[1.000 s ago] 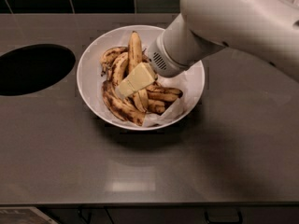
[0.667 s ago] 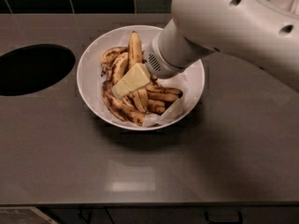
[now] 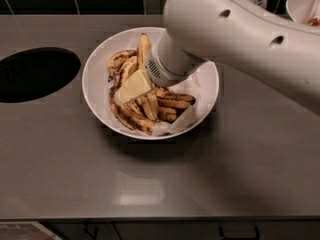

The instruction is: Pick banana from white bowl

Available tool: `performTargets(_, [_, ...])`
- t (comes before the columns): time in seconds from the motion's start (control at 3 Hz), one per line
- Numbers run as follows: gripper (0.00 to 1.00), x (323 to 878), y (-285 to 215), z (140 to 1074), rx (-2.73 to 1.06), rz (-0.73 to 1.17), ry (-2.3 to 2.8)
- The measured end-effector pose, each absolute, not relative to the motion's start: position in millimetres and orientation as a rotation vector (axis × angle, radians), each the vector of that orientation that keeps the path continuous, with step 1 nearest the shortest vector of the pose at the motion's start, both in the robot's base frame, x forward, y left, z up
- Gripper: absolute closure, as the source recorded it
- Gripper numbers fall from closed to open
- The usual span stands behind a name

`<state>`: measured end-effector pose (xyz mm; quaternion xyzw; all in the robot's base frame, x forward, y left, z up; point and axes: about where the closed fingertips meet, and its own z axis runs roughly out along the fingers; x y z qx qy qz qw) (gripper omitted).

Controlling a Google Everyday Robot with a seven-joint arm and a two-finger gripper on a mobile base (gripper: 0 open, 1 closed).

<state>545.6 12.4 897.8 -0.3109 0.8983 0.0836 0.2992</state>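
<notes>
The white bowl point(image 3: 96, 79) with a crumpled paper liner sits on the grey counter, left of centre. It holds several bananas. The banana point(image 3: 144, 48), long, nearly straight and yellow with brown edges, lies at the back of the bowl and points away from me. Shorter, blacker bananas point(image 3: 131, 115) lie around it. My gripper point(image 3: 132, 87), pale yellow, reaches down into the bowl from the upper right and sits on the banana pile, just in front of the long banana's near end. The white arm hides the bowl's back right part.
A dark round hole point(image 3: 35, 74) is cut into the counter at the left. A smaller white dish with red bits point(image 3: 304, 6) stands at the back right corner. A dark tiled wall runs along the back. The counter's front edge is at the bottom.
The arm and gripper have shifted a little to the left inside the bowl. The bananas have not visibly moved.
</notes>
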Motion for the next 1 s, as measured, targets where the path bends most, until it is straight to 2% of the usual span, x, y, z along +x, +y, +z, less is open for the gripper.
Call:
performTargets(0.33, [0.0, 548.7, 19.0, 895.0, -0.811, 0.184, 2.406])
performTargets(0.67, [0.19, 550.2, 21.4, 893.6, -0.791, 0.145, 2.424])
performTargets(1.0, [0.42, 550.2, 18.9, 892.6, -0.767, 0.122, 2.436])
